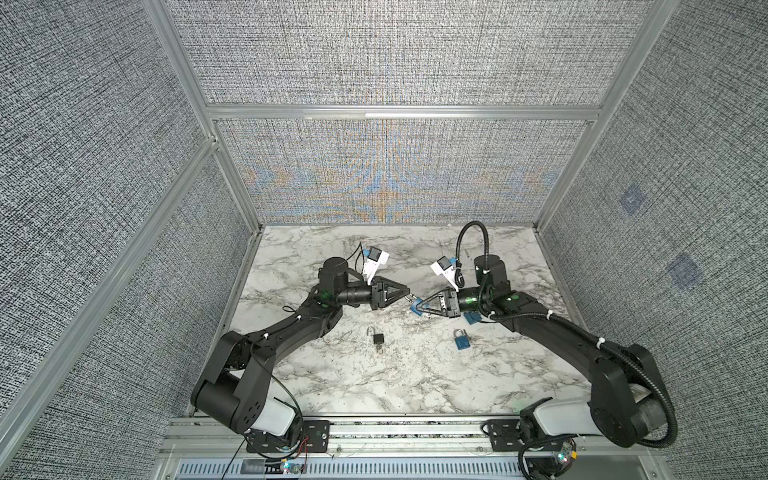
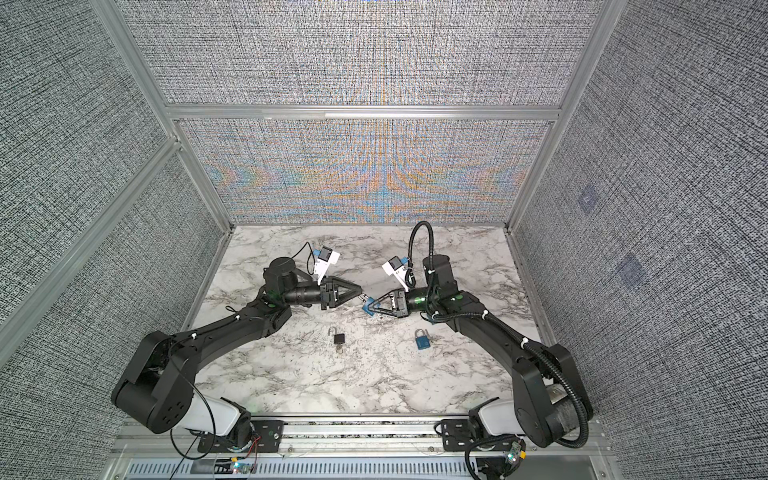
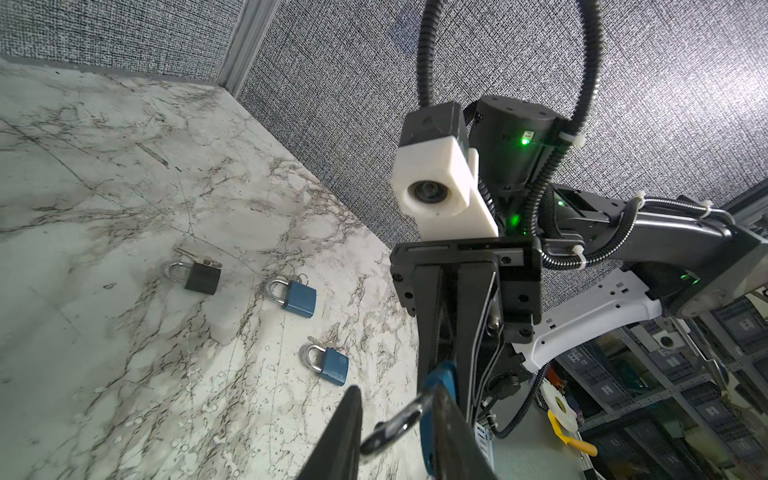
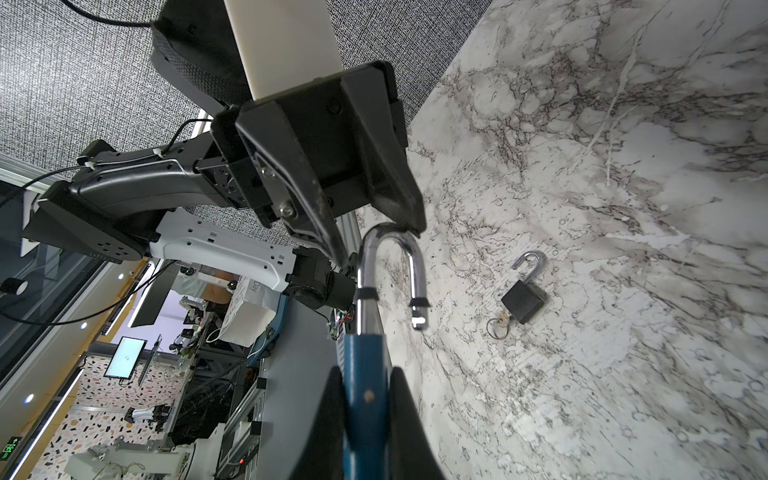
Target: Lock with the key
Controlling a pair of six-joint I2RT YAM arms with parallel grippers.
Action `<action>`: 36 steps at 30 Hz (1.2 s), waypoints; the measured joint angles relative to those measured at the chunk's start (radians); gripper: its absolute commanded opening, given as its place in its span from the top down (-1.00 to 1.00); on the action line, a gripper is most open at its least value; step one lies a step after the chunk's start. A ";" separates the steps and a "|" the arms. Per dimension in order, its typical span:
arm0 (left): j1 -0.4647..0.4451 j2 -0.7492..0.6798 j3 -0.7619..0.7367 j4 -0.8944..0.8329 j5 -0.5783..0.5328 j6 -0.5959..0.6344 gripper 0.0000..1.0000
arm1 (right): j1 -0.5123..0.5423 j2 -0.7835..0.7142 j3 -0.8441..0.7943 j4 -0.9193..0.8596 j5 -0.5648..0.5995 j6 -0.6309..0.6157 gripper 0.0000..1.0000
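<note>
My right gripper (image 4: 365, 374) is shut on the body of a blue padlock (image 4: 365, 365), held above the marble table (image 1: 332, 374) near its middle in both top views (image 1: 414, 308) (image 2: 367, 308). Its silver shackle (image 4: 368, 266) stands swung open, the free end clear of the body. My left gripper (image 4: 378, 245) meets it from the other side. Its jaws are a little apart, one finger (image 4: 324, 224) on each side of the shackle's arch and very close to it. In the left wrist view the shackle (image 3: 395, 428) spans the gap between those fingers. The key of the held padlock is hidden.
A black padlock (image 1: 377, 338) (image 4: 523, 301) lies on the table with its shackle open and a key on a ring (image 4: 498, 326) in it. A shut blue padlock (image 1: 462, 341) (image 3: 297, 297) lies to its right. Another blue padlock (image 3: 330, 365) lies under the right arm (image 1: 471, 318).
</note>
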State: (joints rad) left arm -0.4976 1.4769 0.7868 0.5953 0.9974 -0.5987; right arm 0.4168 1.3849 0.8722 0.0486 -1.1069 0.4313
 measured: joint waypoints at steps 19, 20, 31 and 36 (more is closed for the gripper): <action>0.001 -0.013 -0.005 -0.022 -0.003 0.008 0.49 | -0.003 0.000 0.005 -0.001 0.000 0.000 1.00; 0.001 -0.013 -0.006 -0.022 -0.002 0.008 0.50 | -0.003 0.000 0.006 -0.001 0.000 0.000 1.00; 0.001 -0.022 -0.015 -0.035 0.000 0.008 0.72 | -0.003 0.007 0.011 -0.002 0.002 0.004 1.00; 0.001 -0.026 -0.017 -0.037 0.003 0.006 0.91 | -0.005 0.008 0.011 -0.001 0.004 0.001 1.00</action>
State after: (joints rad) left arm -0.4965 1.4513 0.7700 0.5579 1.0008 -0.5926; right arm 0.4122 1.3926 0.8829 0.0479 -1.1027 0.4320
